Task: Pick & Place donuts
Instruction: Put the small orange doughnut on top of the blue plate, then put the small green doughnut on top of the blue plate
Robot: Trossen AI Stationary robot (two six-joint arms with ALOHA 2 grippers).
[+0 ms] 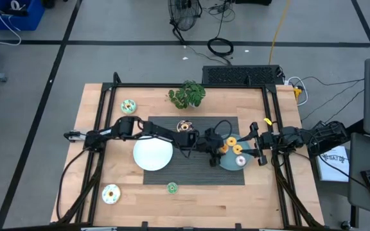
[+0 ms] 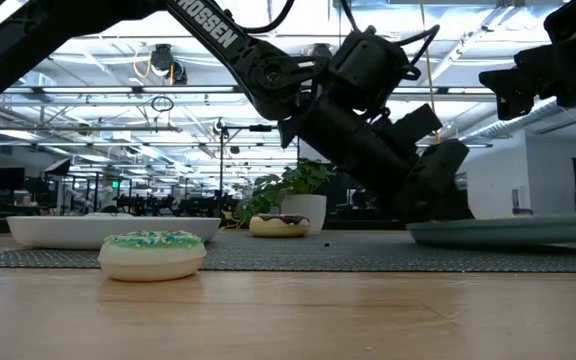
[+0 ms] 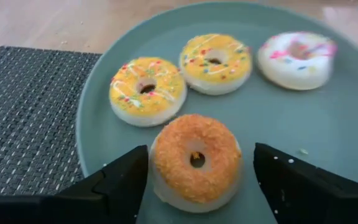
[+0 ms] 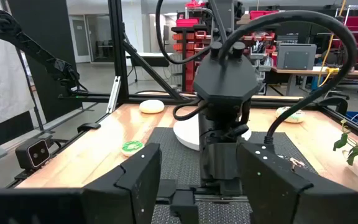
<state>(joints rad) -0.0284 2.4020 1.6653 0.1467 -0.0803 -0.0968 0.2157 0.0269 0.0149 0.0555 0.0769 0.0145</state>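
Item: teal plate (image 3: 328,134), on the dark mat (image 1: 194,172) right of centre. It carried four donuts: an orange donut (image 3: 196,158), two yellow donuts (image 3: 147,90), and a pink-and-white donut (image 3: 297,59).

Left gripper (image 3: 197,180): fingers apart, one on each side of the orange donut, clear of it; nothing held.

Right gripper (image 4: 197,180): at the table's right edge, fingers parted, empty.

Elsewhere: white plate (image 1: 153,154); chocolate donut (image 1: 185,126); two green-iced donuts (image 1: 172,187) and a white-iced one on the table.

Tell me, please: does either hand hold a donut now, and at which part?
Neither holds one. The left hand is open around the orange donut on the teal plate, fingers clear of its sides. The right hand is open and empty.
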